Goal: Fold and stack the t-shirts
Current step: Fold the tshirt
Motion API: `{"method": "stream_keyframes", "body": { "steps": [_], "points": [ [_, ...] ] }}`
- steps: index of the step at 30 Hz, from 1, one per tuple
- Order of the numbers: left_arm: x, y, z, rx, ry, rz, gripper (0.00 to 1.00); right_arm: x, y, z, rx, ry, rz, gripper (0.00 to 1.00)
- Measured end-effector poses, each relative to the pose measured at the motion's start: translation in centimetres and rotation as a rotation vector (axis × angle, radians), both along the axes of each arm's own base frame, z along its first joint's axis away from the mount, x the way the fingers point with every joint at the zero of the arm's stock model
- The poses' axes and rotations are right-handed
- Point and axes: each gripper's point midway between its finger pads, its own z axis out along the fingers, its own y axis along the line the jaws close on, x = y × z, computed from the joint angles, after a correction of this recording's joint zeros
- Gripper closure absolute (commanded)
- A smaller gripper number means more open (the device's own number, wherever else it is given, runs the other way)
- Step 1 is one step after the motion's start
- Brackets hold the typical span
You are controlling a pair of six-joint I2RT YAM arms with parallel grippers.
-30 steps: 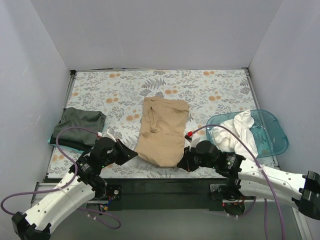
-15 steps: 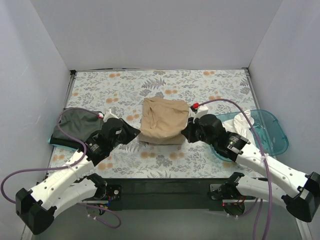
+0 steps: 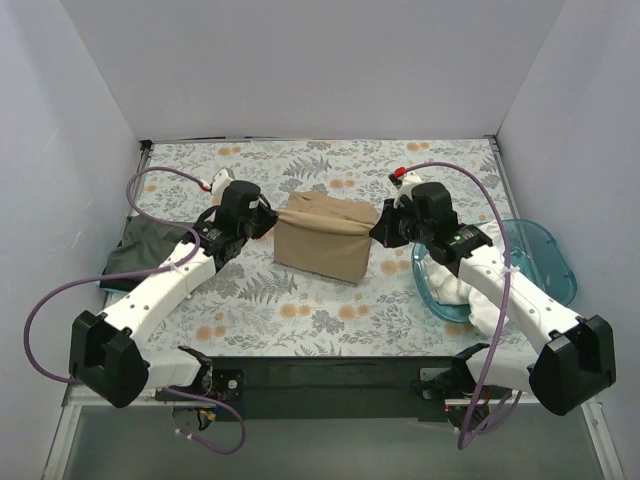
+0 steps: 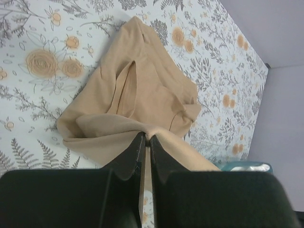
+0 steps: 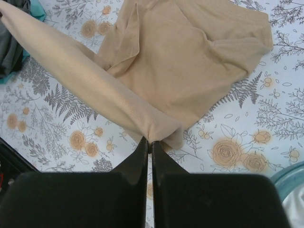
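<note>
The tan t-shirt (image 3: 326,240) lies in the middle of the floral cloth, its near edge lifted and carried over the far part. My left gripper (image 3: 272,222) is shut on the shirt's left corner (image 4: 142,128). My right gripper (image 3: 378,232) is shut on the right corner (image 5: 156,130). The lifted edge stretches taut between them. A dark grey-green t-shirt (image 3: 150,248) lies folded at the left edge, also in the right wrist view (image 5: 9,42). White t-shirts (image 3: 470,285) are heaped in the tub, partly behind my right arm.
The translucent teal tub (image 3: 545,255) stands at the right edge of the table. The floral table covering (image 3: 300,310) spans the surface. Grey walls close in the left, back and right sides. A black rail runs along the near edge.
Both grippers have carried the tan shirt's near edge up and away from me, from the front of the table to over its far part. The shirt now lies doubled over.
</note>
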Motion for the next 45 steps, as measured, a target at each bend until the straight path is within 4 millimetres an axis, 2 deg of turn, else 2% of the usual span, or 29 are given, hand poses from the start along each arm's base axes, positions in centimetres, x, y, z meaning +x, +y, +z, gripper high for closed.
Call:
{"method": "stream_keyframes", "body": {
  "steps": [5,15,23,24,25,27,28,29,30,33,37,40,45],
  "points": [
    [3.2,0.6,-0.9,0.003,0.012,-0.003,1.0,2.2,0.0,-0.8,0.02,0.035,0.013,0.99],
    [8.7,-1.5,-3.4,0.067,0.009,-0.09,1.0,6.6,-1.4,-4.7,0.037,0.153,-0.018,0.99],
    [12.7,-2.2,-7.3,0.097,0.057,-0.124,1.0,10.4,-1.9,-7.6,0.061,0.229,-0.029,0.99],
    [13.2,-2.4,-7.9,0.102,0.066,-0.132,0.9,10.7,-2.0,-8.1,0.06,0.239,-0.032,0.99],
    [13.7,-2.6,-8.6,0.108,0.072,-0.14,0.55,11.1,-2.1,-8.6,0.056,0.248,-0.034,0.88],
    [14.7,-2.8,-9.8,0.125,0.08,-0.154,0.12,12.1,-2.4,-9.7,0.045,0.263,-0.039,0.6],
    [15.3,-2.8,-10.4,0.124,0.086,-0.153,0.1,12.5,-2.6,-10.0,0.038,0.264,-0.041,0.42],
    [16.0,-2.7,-11.1,0.122,0.095,-0.15,0.1,13.1,-2.9,-10.5,0.037,0.275,-0.048,0.29],
    [16.6,-2.6,-11.7,0.126,0.103,-0.156,0.09,13.7,-3.3,-10.9,0.035,0.278,-0.053,0.02],
    [17.6,-2.4,-12.8,0.117,0.122,-0.167,0.09,15.1,-4.1,-11.4,0.031,0.275,-0.048,0.02],
    [17.0,-1.9,-12.7,0.105,0.133,-0.191,0.08,15.2,-4.5,-10.1,0.044,0.248,-0.032,0.02],
    [14.6,-1.7,-12.3,0.101,0.139,-0.234,0.08,14.3,-4.5,-7.8,0.05,0.196,-0.009,0.02],
    [10.6,-1.3,-12.0,0.108,0.134,-0.316,0.07,10.9,-4.8,-2.4,0.07,0.077,0.018,0.02]
  ]
}}
